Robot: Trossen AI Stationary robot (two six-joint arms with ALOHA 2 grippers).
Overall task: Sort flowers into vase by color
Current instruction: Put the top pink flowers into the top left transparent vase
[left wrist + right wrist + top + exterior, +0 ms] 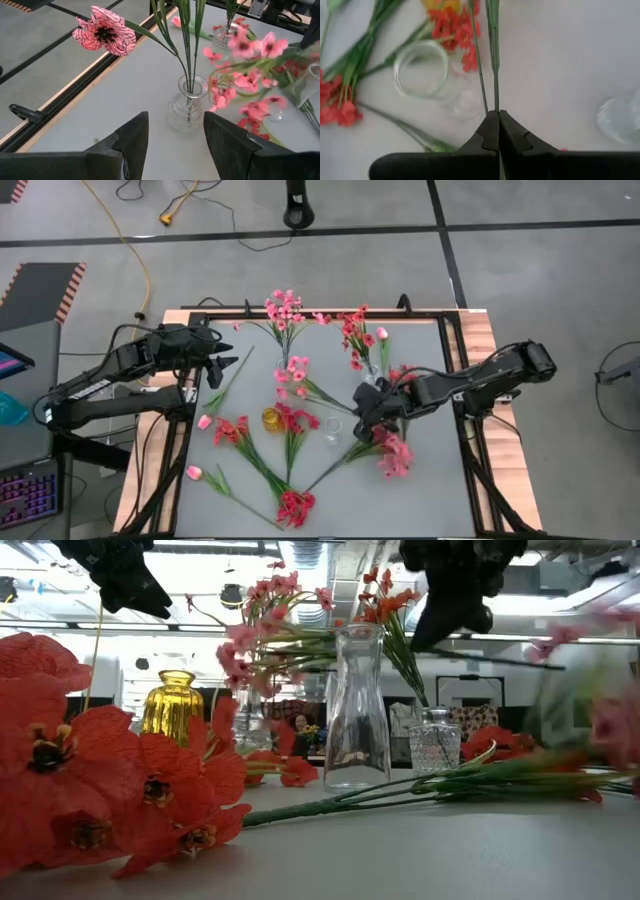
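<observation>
Pink and red flower sprigs (290,445) lie scattered flat on the grey table. A small clear vase (187,102) at the far side holds pink flowers by their stems; a cut-glass vase (370,370) holds red ones. A tall clear vase (357,705) and a yellow vase (172,705) stand mid-table. My right gripper (366,408) hovers right of the tall vase, shut on a thin green stem (495,60). My left gripper (175,131) is open, raised at the table's far left (228,368), short of the small vase, touching nothing. My right gripper pinches a thin green stem (495,102) between its two fingertips, coming from above and slanting down. The stem runs on straight ahead of the fingers, along them, above the table and past the tall vase's mouth (420,70). Its blossom end is outside the wrist view.
Red blossoms (120,790) lie at the near edge, and long green stems (420,795) stretch across the table's near right. Pale pink buds (195,472) lie near the left edge. A black frame (185,380) and wooden border rim the table.
</observation>
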